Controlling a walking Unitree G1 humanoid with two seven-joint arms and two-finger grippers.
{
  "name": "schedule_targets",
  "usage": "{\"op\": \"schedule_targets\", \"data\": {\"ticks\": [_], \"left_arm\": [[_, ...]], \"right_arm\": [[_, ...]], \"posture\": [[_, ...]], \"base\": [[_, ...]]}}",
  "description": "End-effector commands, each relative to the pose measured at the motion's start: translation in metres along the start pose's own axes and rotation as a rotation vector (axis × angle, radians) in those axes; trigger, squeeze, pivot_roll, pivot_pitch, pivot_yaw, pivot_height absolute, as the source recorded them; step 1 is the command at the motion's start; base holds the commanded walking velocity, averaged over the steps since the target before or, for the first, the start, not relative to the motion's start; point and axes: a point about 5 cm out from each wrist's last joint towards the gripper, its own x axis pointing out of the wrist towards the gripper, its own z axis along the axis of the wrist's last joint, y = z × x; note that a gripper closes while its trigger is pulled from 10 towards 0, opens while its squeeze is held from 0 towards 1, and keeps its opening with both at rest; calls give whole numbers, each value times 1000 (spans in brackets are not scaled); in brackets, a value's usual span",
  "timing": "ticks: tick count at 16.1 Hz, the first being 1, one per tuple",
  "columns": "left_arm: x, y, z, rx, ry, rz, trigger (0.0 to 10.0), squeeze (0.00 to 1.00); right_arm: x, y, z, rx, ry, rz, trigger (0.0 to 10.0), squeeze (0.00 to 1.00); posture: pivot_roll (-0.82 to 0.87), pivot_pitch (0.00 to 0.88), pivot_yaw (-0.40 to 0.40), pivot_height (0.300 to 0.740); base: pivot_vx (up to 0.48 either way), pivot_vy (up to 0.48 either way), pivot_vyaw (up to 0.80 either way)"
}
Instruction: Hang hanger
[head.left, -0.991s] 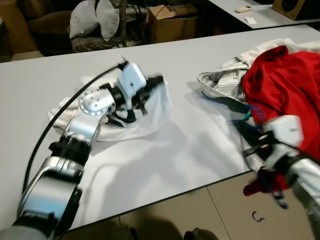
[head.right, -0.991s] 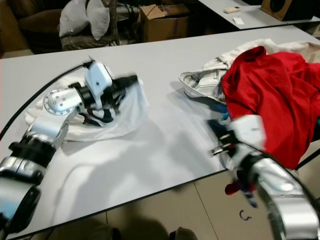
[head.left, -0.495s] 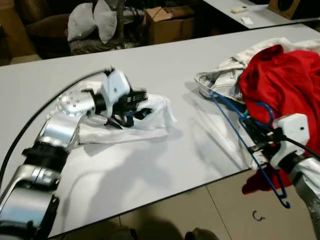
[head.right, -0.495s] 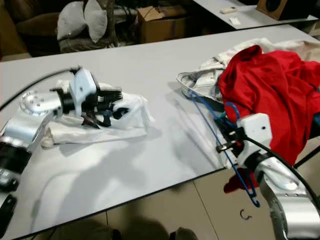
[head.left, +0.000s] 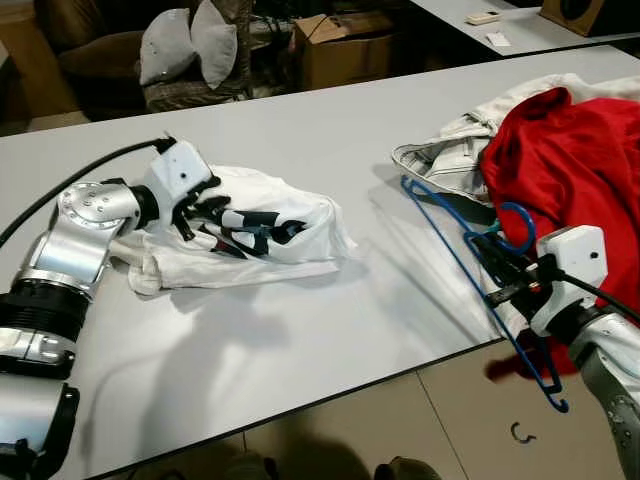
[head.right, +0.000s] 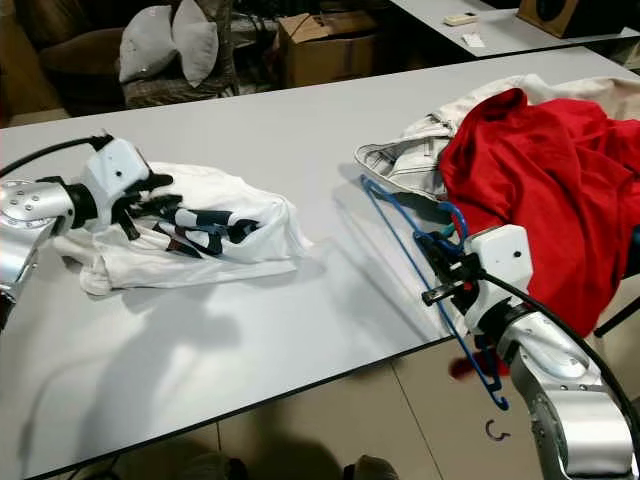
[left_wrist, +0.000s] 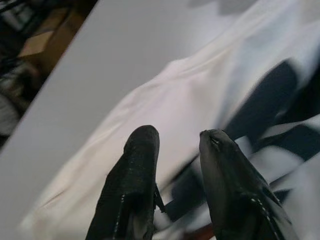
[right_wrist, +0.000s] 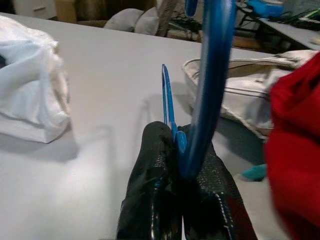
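1. Two grippers are at work over a pale grey table (head.left: 300, 330); the right gripper (head.left: 497, 268) sits at the table's near right edge, its black fingers pinched tight on a blue hanger (head.left: 455, 255); the right wrist view shows the blue wire clamped between the two fingers (right_wrist: 155, 170), no gap left.
2. One end of the hanger is held above the table beside a cream-white jacket (head.left: 450, 160); its long bar slants back toward the robot, passes beside the fingers, and its other end hangs past the table edge over the tiled floor (head.left: 400, 420).
3. Just to the right of the hanger lies a heap of red cloth (head.left: 570, 160), resting partly on the jacket and spilling over the table's right edge.
4. The left gripper (head.left: 215, 212) is at the left part of the table, on a crumpled white shirt with a black print (head.left: 270, 235); its fingers (left_wrist: 135, 175) stand a little apart, a narrow gap between them, tips against the fabric; whether any cloth is pinched cannot be told.
5. Shirt and hanger lie well apart, with bare table between them.
6. Beyond the far edge stand a cardboard box (head.left: 345, 45) and grey cushions (head.left: 185, 50) on a dark seat.
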Motion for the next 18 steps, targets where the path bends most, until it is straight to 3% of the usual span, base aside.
{"op": "schedule_targets", "data": {"ticks": [1,2,3,5,6,7,8,9,12,13,14,15,16,17,18], "left_arm": [[11,-12,6,16,-27,-87,10000,1000],[17,-19,4,40,-12,-125,10000,157],[24,-24,0,62,13,-140,10000,0],[30,-31,-5,82,51,-152,10000,0],[29,-43,-18,118,124,-240,10000,0],[24,-60,-9,-44,30,-370,10000,0],[23,-63,-4,-87,-4,-405,10000,0],[14,-75,8,-147,-56,-525,10000,0],[5,-81,21,-176,-113,-611,10000,0],[4,-70,34,-184,-202,-561,10000,0],[4,-67,36,-182,-224,-535,10000,0],[8,-53,38,-209,-237,-398,10000,0],[11,-42,33,-176,-173,-291,10000,0],[12,-40,24,-115,-81,-275,10000,0],[15,-48,25,-116,-104,-338,10000,0]], "right_arm": [[-1,5,7,-8,-37,25,10000,0],[-1,5,7,-7,-40,24,10000,0],[-1,5,8,-6,-43,23,10000,0],[-2,5,8,-5,-45,22,10000,0],[-3,6,7,-6,-45,25,10000,0],[-6,6,7,-8,-45,24,10000,0],[-6,5,7,-9,-45,23,10000,0],[-6,5,7,-10,-45,22,10000,0],[-5,6,7,-12,-46,29,10000,0],[-4,7,7,-12,-45,34,10000,0],[-4,7,7,-11,-45,34,10000,0],[-4,7,6,-10,-45,34,10000,0],[-3,7,5,-8,-43,33,10000,0],[-3,7,4,-5,-35,26,10000,0],[-5,3,0,-3,-11,-12,10000,0]], "posture": [[-174,0,68,740],[-174,0,68,740],[-181,0,76,740],[-184,0,80,740],[-189,0,84,740],[-187,0,84,740],[-187,0,84,740],[-187,0,84,740],[-173,0,77,740],[-171,0,78,740],[-171,0,78,740],[-168,0,78,740],[-169,0,81,740],[-170,0,83,740],[-182,0,96,740]], "base": [[0,0,0],[0,0,0],[0,0,0],[0,0,0],[0,0,0],[0,0,0],[0,0,0],[0,0,0],[0,0,0],[0,0,0],[0,0,0],[0,0,0],[0,0,0],[0,0,0],[0,0,0]]}}
